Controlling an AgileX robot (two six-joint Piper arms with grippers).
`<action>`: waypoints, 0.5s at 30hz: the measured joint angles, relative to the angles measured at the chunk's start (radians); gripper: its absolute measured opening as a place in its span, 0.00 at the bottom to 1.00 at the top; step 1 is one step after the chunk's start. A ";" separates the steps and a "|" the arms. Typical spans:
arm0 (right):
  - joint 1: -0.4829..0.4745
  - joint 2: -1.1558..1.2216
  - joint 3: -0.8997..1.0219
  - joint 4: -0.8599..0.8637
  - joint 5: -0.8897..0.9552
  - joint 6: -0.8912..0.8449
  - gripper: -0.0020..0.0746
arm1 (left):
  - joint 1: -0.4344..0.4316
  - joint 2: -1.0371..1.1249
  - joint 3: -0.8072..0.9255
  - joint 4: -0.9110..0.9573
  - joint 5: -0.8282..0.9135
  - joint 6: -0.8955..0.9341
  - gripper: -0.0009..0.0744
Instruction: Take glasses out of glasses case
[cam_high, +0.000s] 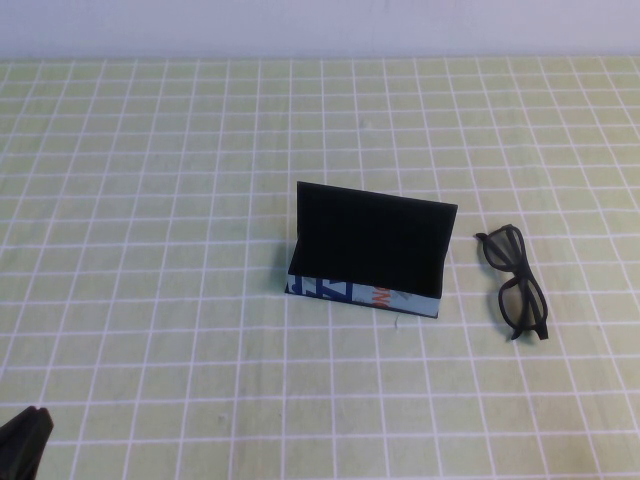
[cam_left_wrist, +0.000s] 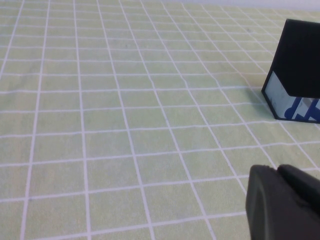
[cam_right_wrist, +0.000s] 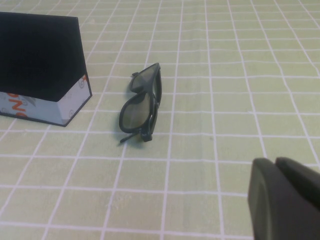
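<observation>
High view looks down from the robot's side; both wrist views, low, share the glasses case.

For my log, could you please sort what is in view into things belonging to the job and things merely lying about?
Job:
- glasses, on the cloth right of the case
- glasses case, lid up
- left pincer, near left
- right pincer, short of the glasses

Lying about:
- checked tablecloth only

Left end effector and right end effector hover low.
</observation>
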 joint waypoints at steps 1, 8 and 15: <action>0.000 0.000 0.000 0.000 0.000 0.000 0.00 | 0.000 0.000 0.000 0.000 0.000 0.000 0.01; 0.000 0.000 0.000 -0.001 0.000 0.000 0.00 | 0.000 0.000 0.000 0.000 0.000 0.000 0.01; 0.000 0.000 0.000 -0.001 0.000 0.000 0.00 | 0.000 0.000 0.000 0.090 -0.068 -0.081 0.01</action>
